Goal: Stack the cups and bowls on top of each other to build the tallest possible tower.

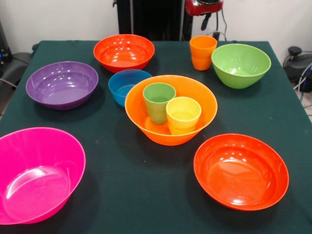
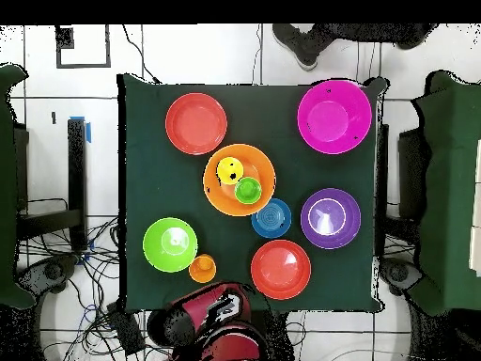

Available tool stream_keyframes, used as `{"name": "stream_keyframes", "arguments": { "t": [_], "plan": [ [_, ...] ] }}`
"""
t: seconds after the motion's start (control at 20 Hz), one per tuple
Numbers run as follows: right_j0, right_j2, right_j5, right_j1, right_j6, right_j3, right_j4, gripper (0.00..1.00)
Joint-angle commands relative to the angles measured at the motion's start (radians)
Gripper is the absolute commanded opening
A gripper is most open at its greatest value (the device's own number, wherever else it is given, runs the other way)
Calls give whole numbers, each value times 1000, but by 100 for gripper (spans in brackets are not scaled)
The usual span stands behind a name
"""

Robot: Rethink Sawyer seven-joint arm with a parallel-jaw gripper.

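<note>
The large light orange bowl [image 1: 146,127] [image 2: 214,194] sits mid-table and holds the green cup [image 1: 159,101] [image 2: 248,190] and the yellow cup [image 1: 183,115] [image 2: 228,170], both upright, side by side. The small blue bowl [image 1: 126,84] [image 2: 271,217] touches its rim. The orange cup [image 1: 203,52] [image 2: 202,269] stands beside the lime green bowl [image 1: 240,65] [image 2: 170,244]. Around these lie the purple bowl [image 1: 62,84] [image 2: 330,218], the pink bowl [image 1: 36,175] [image 2: 333,116] and two red-orange bowls [image 1: 124,51] [image 1: 241,170]. My gripper [image 1: 206,18] hangs drawn back at the table's edge, behind the orange cup.
Dark green cloth covers the table [image 1: 141,195]. In the overhead view the red arm [image 2: 214,320] is folded just off the table edge near the orange cup. Cables and chairs ring the table.
</note>
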Motion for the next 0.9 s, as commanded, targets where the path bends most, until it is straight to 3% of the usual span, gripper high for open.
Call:
{"name": "stream_keyframes", "arguments": {
  "t": [0.05,0.9],
  "plan": [
    [-23,129,114,-4,52,-124,57,100],
    [-54,180,122,-46,64,-140,59,100]
  ]
}}
